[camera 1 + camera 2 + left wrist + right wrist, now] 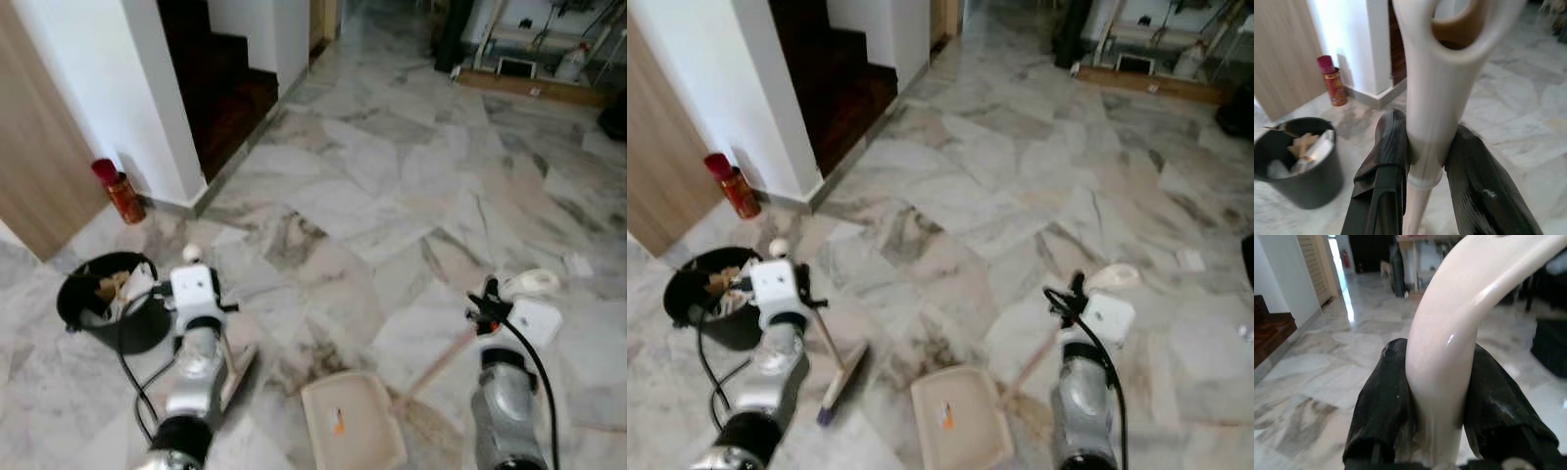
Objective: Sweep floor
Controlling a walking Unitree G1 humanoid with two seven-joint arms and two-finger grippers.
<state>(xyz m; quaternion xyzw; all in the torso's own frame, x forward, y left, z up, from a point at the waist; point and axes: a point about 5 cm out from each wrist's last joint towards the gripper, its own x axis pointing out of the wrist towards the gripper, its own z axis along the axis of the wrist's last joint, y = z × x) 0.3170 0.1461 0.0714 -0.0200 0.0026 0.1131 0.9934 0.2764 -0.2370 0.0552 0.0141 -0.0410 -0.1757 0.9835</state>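
In the left wrist view our two black fingers (pixel 1388 161) are pressed against either side of the cream broom handle (pixel 1432 98), clamped on it just below the loop at its end. The right wrist view shows the same kind of hold: both fingers (pixel 1383 401) squeezed on the curved cream dustpan handle (pixel 1449 333).

From the head views we see the left gripper (pixel 774 284) at near left, beside the black bin (pixel 696 294), and the right gripper (pixel 1092 308) at near right. These views give what the wrist cameras cannot: the whole length of each tool. The broom's stick runs down from our left gripper toward the near right, ending in the broom head (pixel 844 380), which lies on the marble floor (pixel 1019 176) with its long side running near to far. The dustpan (pixel 955 416) sits flat on the floor between our two arms, its shaft slanting up and to the right into our right gripper, its open mouth facing left.

The left wrist view in turn shows paper scraps inside the bin and a red spray can (pixel 1332 81) standing at the foot of the white wall (pixel 1352 39), more sharply than the head views do. Dark stairs (pixel 230 88) rise beyond that wall at far left.
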